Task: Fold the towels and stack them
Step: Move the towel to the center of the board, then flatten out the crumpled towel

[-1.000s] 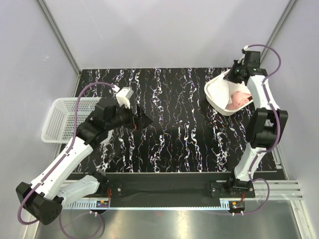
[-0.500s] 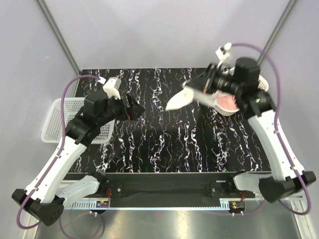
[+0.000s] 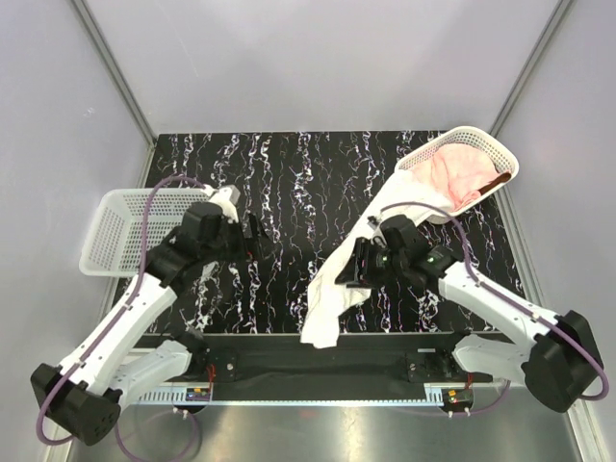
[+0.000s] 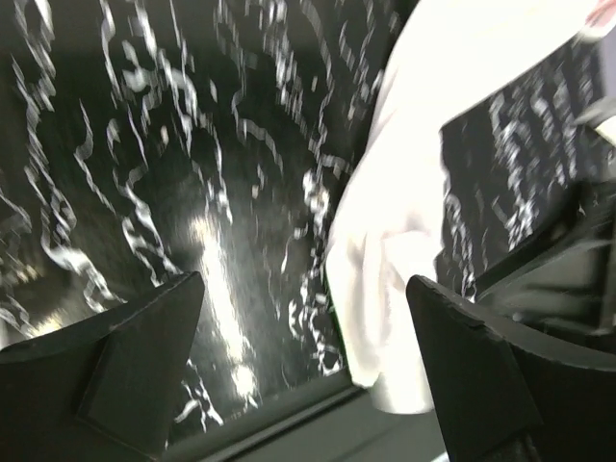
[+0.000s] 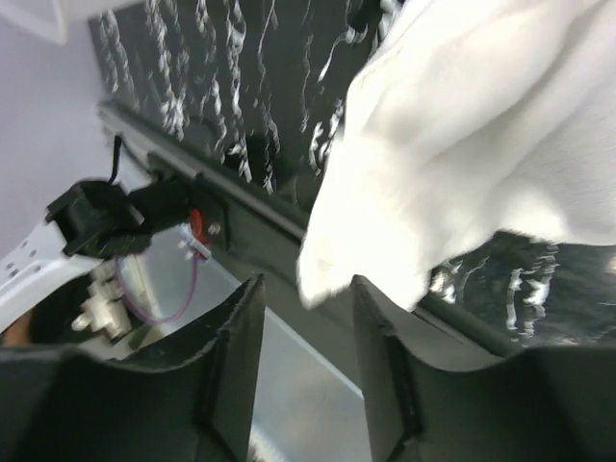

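The white towel (image 3: 332, 289) lies stretched in a long band across the right half of the bench (image 3: 298, 173). Its far end reaches the rim of the white basket (image 3: 469, 129) at the far right corner. Its near end spills over the bench's front edge onto the dark rail. In the left wrist view the towel (image 4: 423, 173) shows as a bright bunched strip on the marbled black top, and in the right wrist view it (image 5: 481, 125) fills the upper right, with 1 rumpled corner hanging low.

The right tool (image 3: 352, 272) sits right at the middle of that band. From its own camera, its 2 fingers (image 5: 231, 366) stand a little apart and the towel's corner is at their tips (image 5: 308, 281). They are opening and do not pinch the cloth.

A pink towel (image 3: 460, 178) lies crumpled inside the tilted far-right basket.

The left tool (image 3: 255, 234) hangs over the bench's left half, apart from the white towel. Its fingers are spread wide (image 4: 304, 279) with only the bench top between them.

A 2nd white basket (image 3: 101, 236) sits at the bench's left edge, beside the left arm.
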Robot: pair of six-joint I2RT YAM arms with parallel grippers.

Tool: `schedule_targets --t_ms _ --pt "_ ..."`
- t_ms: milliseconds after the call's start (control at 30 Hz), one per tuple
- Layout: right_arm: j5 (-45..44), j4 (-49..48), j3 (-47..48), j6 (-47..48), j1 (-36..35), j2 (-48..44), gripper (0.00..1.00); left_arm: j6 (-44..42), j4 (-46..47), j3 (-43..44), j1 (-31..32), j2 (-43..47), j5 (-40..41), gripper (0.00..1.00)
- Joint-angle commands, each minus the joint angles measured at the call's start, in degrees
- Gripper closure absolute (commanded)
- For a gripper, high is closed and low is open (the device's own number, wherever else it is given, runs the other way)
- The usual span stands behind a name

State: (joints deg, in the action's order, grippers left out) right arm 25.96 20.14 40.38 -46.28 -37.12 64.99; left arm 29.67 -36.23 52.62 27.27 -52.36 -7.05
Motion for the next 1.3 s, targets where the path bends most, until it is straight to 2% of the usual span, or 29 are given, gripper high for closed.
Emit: schedule_targets --t_ms 0,100,167,267,367,433,533,667,700,867,1100,1267 --pt "-14.1 7.3 9.3 7.2 -0.1 -4.2 0.49 3.4 4.7 -5.9 2.2 -0.4 -4.3 0.08" --pt "-23.1 13.4 17.0 13.6 -0.1 -1.0 0.49 6.4 8.1 -10.8 6.2 -0.6 -3.3 0.10" --pt "-25.6 14.6 20.9 17.0 -0.1 3.7 0.50 7.4 9.2 -12.5 8.2 -1.3 -2.5 0.11" --pt "-29.8 18.2 25.2 17.3 -0.1 11.5 0.53 8.8 10.5 -15.3 11.8 -1.7 -1.5 0.12" --pt "-29.9 19.9 25.3 16.0 -0.1 16.7 0.54 10.1 12.9 -18.2 14.0 -1.3 -1.7 0.13" --pt "-28.4 19.2 24.3 15.0 -0.1 18.1 0.55 11.4 15.6 -19.5 14.9 -1.3 -3.4 0.15" --pt "-21.2 15.6 21.1 17.1 -0.2 16.1 0.53 12.6 20.5 -22.1 16.3 -1.8 -5.9 0.17" --pt "-3.2 4.1 13.5 23.2 -1.4 8.2 0.44 15.6 20.1 -23.2 16.2 0.1 -4.3 0.18" --pt "-1.6 3.0 12.5 23.5 -1.5 7.1 0.43 15.9 20.0 -23.3 16.2 1.4 -3.9 0.18" --pt "-0.8 2.6 11.8 27.5 -4.2 9.2 0.38 17.6 16.1 -21.9 14.5 7.3 -0.8 0.11" --pt "-3.0 5.8 13.9 29.3 -7.7 18.2 0.39 15.8 13.5 -20.4 14.2 6.1 -1.6 0.11" --pt "-5.5 5.7 12.4 28.9 -8.7 18.1 0.40 15.4 13.2 -20.9 14.2 7.2 -1.1 0.11"
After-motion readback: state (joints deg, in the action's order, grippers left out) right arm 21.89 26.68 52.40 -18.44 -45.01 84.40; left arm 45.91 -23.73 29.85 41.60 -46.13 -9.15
